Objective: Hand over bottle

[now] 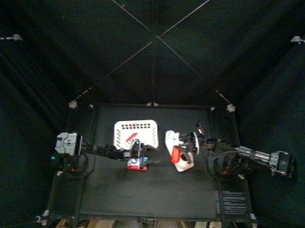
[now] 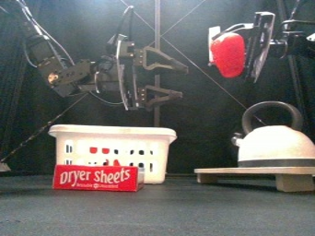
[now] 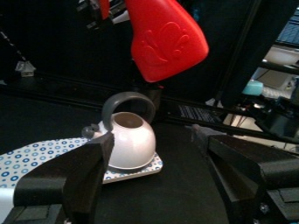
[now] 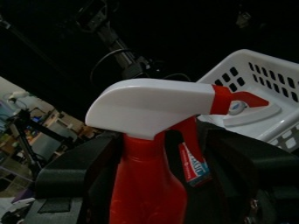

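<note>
we hold the bottle [image 2: 229,51] in the right fingers [image 2: 246,51]; left fingers [image 2: 157,76] wide open. if we release early, it falls.

Front view: white slotted plastic basket [image 2: 112,147] lower left on the black table [image 2: 172,207], flat red cardboard box [image 2: 96,177] just in front of it. White round kettle [image 2: 275,143] lower right, on a flat wooden board [image 2: 256,173]. Red plastic spray bottle [image 2: 227,52] upper right, above the kettle, between the right gripper [image 2: 246,46] jaws. Left gripper [image 2: 157,76] upper middle, above the basket.
</note>
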Motion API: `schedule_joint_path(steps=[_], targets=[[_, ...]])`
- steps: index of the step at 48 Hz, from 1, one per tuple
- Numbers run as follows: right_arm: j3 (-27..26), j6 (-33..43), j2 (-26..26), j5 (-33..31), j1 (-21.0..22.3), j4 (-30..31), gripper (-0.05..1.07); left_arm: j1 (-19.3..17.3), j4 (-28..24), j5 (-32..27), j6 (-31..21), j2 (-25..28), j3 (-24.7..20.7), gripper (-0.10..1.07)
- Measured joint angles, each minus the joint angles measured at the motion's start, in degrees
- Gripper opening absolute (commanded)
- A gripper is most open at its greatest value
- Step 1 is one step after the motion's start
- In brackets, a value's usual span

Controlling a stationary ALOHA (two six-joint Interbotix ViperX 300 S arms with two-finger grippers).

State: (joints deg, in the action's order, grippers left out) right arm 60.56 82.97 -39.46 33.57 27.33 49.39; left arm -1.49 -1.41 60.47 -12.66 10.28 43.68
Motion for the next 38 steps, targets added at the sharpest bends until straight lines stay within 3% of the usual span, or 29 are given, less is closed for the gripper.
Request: schedule_joint_path(steps=[28,32,38], targets=[[0.0,0.0,0.0,-0.2,0.1,-0.3,0.89,0.0,1.1,0.0,0.1,0.1,0.2,1.04],[0.0,0.1,0.0,-0.2,0.1,-0.3,0.87,0.0,1.2,0.0,0.0,0.0,0.4,1.04],[0.0,0.1,0.0,-0.3,0.1,-0.4,0.74,0.0,1.4,0.0,0.1,0.0,0.4,1.04]])
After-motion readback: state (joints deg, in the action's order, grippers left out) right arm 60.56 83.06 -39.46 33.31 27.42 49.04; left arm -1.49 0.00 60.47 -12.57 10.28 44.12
